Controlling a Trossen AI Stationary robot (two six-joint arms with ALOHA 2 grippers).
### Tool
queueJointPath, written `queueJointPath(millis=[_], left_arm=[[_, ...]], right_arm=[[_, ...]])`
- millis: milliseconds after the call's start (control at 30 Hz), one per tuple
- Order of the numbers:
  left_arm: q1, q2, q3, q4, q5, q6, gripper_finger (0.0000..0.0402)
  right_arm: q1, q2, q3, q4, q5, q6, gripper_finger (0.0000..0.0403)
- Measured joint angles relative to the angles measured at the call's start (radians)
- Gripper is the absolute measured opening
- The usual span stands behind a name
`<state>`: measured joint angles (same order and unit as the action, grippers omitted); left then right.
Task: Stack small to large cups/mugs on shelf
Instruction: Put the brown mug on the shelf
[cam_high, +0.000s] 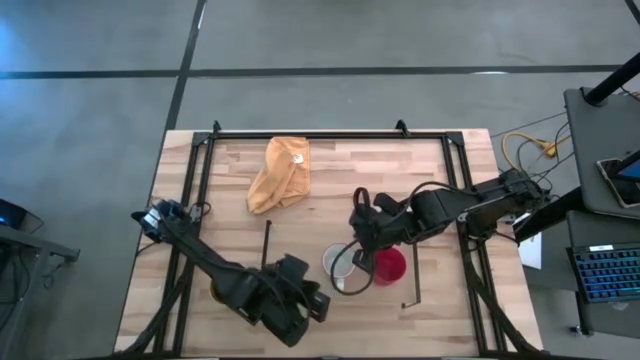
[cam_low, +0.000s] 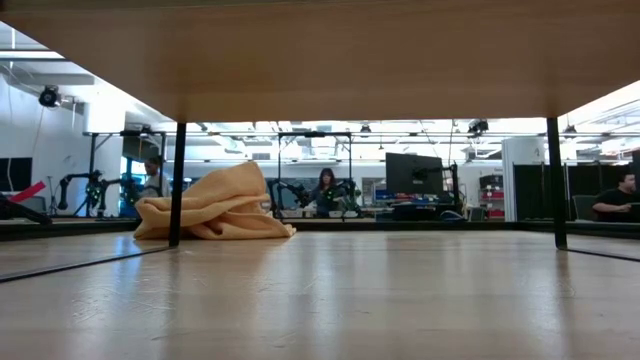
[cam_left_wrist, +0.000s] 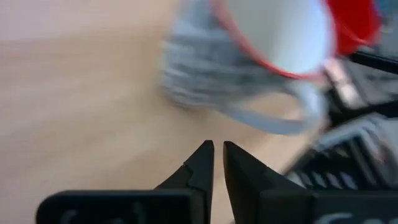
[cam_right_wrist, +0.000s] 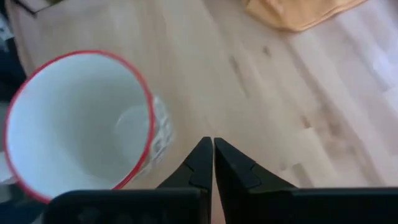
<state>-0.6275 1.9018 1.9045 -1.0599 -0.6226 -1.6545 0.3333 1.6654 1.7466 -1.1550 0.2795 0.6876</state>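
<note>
Right gripper (cam_high: 360, 245) sits over the mugs, near the middle of the table (cam_high: 440, 160). In its wrist view the two dark, pointed fingers (cam_right_wrist: 202, 163) are pressed together, holding nothing.

Left gripper (cam_high: 318, 297) is near the front edge, just beside the white mug (cam_high: 340, 266). Its fingers (cam_left_wrist: 202, 168) are all but touching, with a thin slit between them and nothing in it.

The white mug is round and glossy, with a red rim and a white inside. There is a gray pattern on its side, too blurred for me to read. The red mug (cam_high: 389, 265) stands right next to it, on the side of the right arm. Both stand upright, mouths up, between two thin black rails (cam_high: 268, 243).

From table height the shelf (cam_low: 350, 60) is a flat, pale wood board overhead on slim black legs.

A yellow-orange cloth (cam_high: 281, 172) lies soft and crumpled toward the far edge, well apart from the mugs. Bare plank tabletop lies between the cloth and the mugs.
</note>
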Motion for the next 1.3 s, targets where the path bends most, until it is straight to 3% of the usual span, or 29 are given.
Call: queueJointPath(millis=[200, 367, 433, 500, 633, 767, 1000, 1133, 1233, 1300], left_arm=[[-0.050, -0.054, 0.000, -0.294, -0.084, -0.243, 0.0047], [-0.085, -0.104, 0.001, -0.449, -0.082, -0.382, 0.0086], [-0.090, -0.116, 0.001, -0.495, -0.026, -0.399, 0.0101], [-0.096, -0.128, 0.001, -0.509, 0.053, -0.342, 0.0111], [-0.105, -0.173, 0.000, -0.498, 0.176, -0.069, 0.0116], [-0.107, -0.208, -0.004, -0.508, 0.199, 0.057, 0.0116], [-0.117, -0.372, -0.153, -0.511, 0.223, -0.347, 0.0116], [-0.172, -0.453, -0.307, -0.510, 0.366, -0.554, 0.0116], [-0.202, -0.476, -0.403, -0.431, 0.500, -0.601, 0.0116], [-0.214, -0.473, -0.446, -0.369, 0.533, -0.614, 0.0116]], right_arm=[[0.000, -0.063, 0.001, 0.000, 0.065, 0.000, 0.0048], [0.000, -0.119, 0.002, -0.012, 0.112, 0.017, 0.0104], [0.000, -0.138, 0.002, -0.031, 0.115, 0.032, 0.0125], [0.000, -0.146, 0.002, -0.050, 0.117, 0.041, 0.0142], [0.006, -0.148, 0.001, -0.107, 0.116, 0.049, 0.0165], [0.031, -0.143, 0.001, -0.139, 0.117, 0.072, 0.0178], [0.123, -0.147, 0.001, -0.186, 0.127, 0.176, 0.0184], [0.171, -0.154, 0.000, -0.273, 0.193, 0.275, 0.0185], [0.202, -0.157, 0.000, -0.330, 0.222, 0.350, 0.0185], [0.215, -0.157, 0.000, -0.340, 0.228, 0.375, 0.0185]])
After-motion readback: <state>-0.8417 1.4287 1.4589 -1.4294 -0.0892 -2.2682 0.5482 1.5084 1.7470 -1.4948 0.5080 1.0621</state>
